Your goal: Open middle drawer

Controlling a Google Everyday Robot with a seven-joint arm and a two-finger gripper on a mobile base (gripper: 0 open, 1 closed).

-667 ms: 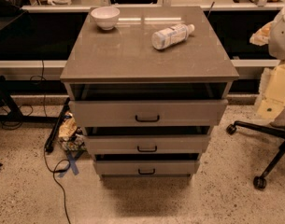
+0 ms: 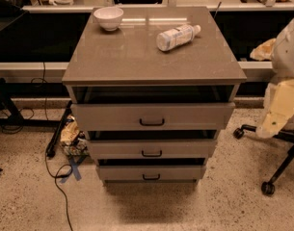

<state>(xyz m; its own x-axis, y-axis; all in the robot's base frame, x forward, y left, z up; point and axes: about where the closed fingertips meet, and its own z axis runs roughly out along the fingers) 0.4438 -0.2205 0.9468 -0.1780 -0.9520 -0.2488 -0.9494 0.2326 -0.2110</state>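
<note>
The grey-taupe cabinet (image 2: pixel 151 57) stands in the middle of the view with three drawers. The middle drawer (image 2: pixel 185 148) is the low wide front second from the top, with a small black bar handle (image 2: pixel 151 153) at its centre. A dark gap shows above its front. The taller top drawer (image 2: pixel 194 115) is above it and the narrower lowest drawer (image 2: pixel 180 172) below. My arm hangs at the right edge, and my gripper (image 2: pixel 268 126) is at its lower cream-coloured end, well to the right of the cabinet and touching nothing.
A white bowl (image 2: pixel 108 18) and a plastic bottle (image 2: pixel 177 36) lying on its side rest on the cabinet top. An office chair base (image 2: pixel 276 170) with castors stands at the right. Cables (image 2: pixel 57 177) and clutter (image 2: pixel 72 136) lie on the floor at the left.
</note>
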